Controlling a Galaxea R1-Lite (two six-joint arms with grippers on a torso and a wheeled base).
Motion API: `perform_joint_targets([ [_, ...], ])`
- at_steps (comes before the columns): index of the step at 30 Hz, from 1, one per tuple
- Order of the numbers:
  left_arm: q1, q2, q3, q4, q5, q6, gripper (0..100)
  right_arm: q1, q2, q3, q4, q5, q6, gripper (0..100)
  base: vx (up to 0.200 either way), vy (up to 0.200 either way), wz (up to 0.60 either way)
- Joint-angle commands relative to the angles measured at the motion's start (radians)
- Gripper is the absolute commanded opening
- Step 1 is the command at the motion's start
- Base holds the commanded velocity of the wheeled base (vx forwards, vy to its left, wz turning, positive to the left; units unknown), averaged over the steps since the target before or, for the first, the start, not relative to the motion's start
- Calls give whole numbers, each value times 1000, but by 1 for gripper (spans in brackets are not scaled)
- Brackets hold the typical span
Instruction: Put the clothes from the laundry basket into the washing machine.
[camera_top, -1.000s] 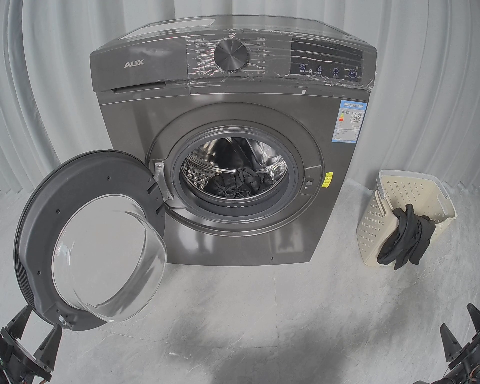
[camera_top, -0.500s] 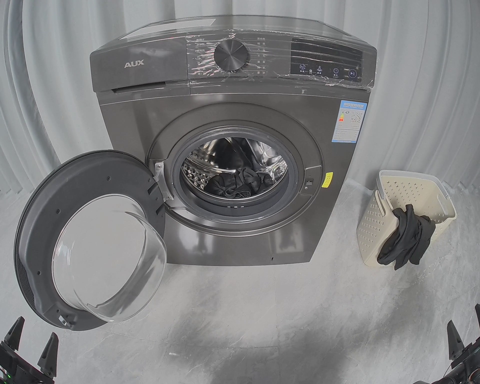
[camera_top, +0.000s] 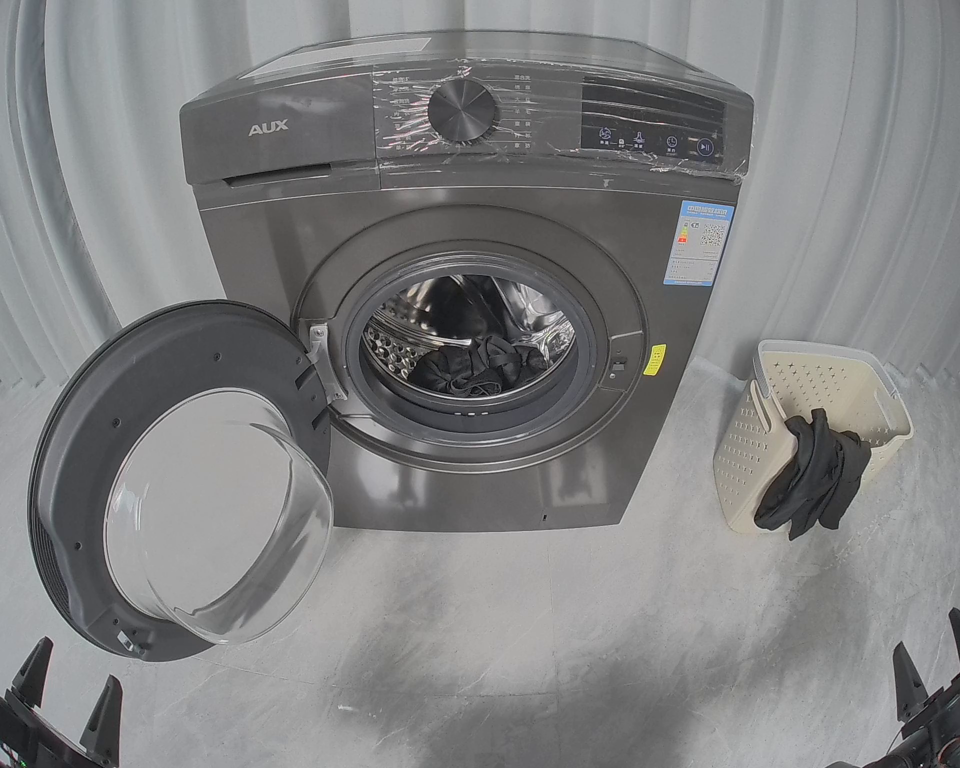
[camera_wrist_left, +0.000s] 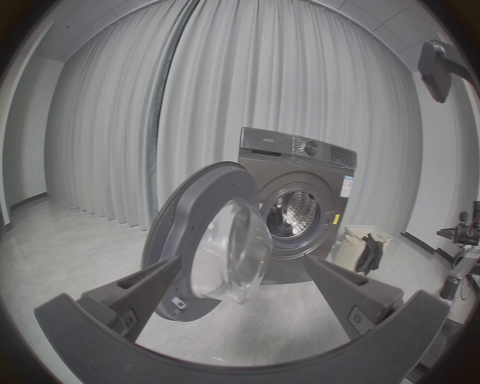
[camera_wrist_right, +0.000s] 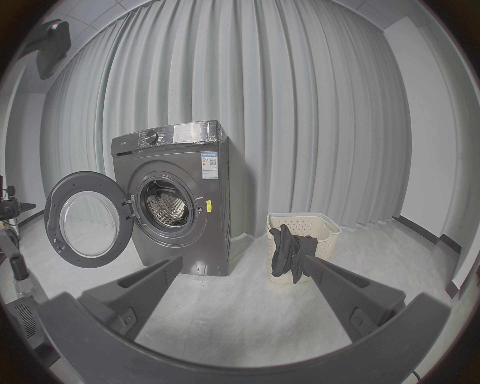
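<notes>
A black garment (camera_top: 812, 470) hangs over the front rim of the cream perforated laundry basket (camera_top: 745, 440), with most of its length draped down the outside wall. The basket stands on the floor just beside the washing machine (camera_top: 470, 190), off the machine's right side as the robot faces it. More dark clothes (camera_top: 470, 365) lie heaped at the bottom of the machine's steel drum, seen through the round opening in its front. The machine's door (camera_top: 90, 420) is swung wide open to the left of that opening. It is hinged at the opening's left edge, and its clear bowl-shaped window faces the robot. The left gripper (camera_wrist_left: 241, 260) sits low, well in front of the machine and below the open door, its two fingers spread wide with nothing between them. The right gripper (camera_wrist_right: 241, 260) sits low on the other side, well in front of the machine and nearer the robot than the basket, fingers likewise spread wide and empty. Pale grey marbled floor (camera_top: 560, 620) runs out in front of the machine, and a pleated light curtain (camera_top: 880, 200) hangs behind it
</notes>
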Motion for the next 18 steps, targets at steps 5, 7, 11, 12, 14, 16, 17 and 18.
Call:
perform_joint_targets([
  [5,-3,-33,18,6,9,57,100,-1,-11,18,-2,-1,2,100,0,0,0],
  [7,-2,-33,15,68,131,69,100,-1,-11,18,-1,-3,3,100,0,0,0],
  [11,-3,-33,18,66,70,98,100,1,-11,18,-2,-3,3,100,0,0,0],
  [12,-3,-33,18,66,70,93,100,2,-11,18,-2,-4,6,100,0,0,0],
  [14,-3,-33,18,65,73,84,100,1,-11,18,-2,-4,5,100,0,0,0],
  [16,-3,-33,18,65,74,89,100,2,-11,18,-2,-4,5,100,0,0,0],
  [17,-3,-33,18,66,74,89,100,2,-11,18,-2,-4,5,100,0,0,0],
  [18,-3,-33,18,65,76,89,100,1,-11,18,-1,-4,5,100,0,0,0],
])
